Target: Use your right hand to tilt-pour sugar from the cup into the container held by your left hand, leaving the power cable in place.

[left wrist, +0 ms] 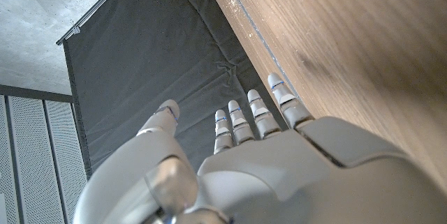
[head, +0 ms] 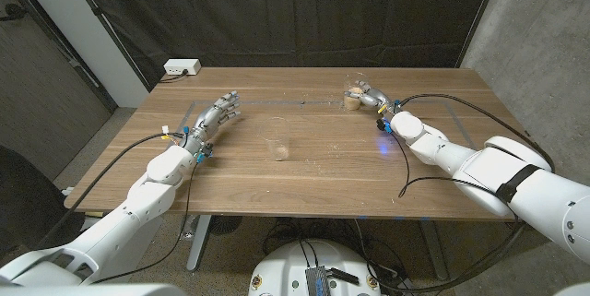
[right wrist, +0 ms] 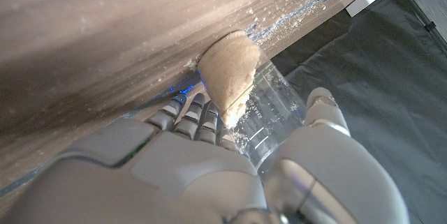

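A clear plastic cup (head: 353, 100) with brown sugar (right wrist: 230, 70) in its bottom stands at the table's far middle-right. My right hand (head: 371, 96) is open around it, fingers on one side and thumb on the other; in the right wrist view the cup (right wrist: 269, 109) sits tilted between them. A small clear container (head: 279, 149) stands alone at the table's middle, a hand's length right of my left hand (head: 214, 118). The left hand holds nothing, its fingers (left wrist: 241, 119) stretched out and apart above the wood.
A white power block (head: 181, 68) lies at the table's far left corner. Spilled sugar grains (right wrist: 293, 18) dot the wood near the cup. A grey tape line (head: 277, 102) runs along the far part of the table (head: 313, 181). Dark curtains hang behind.
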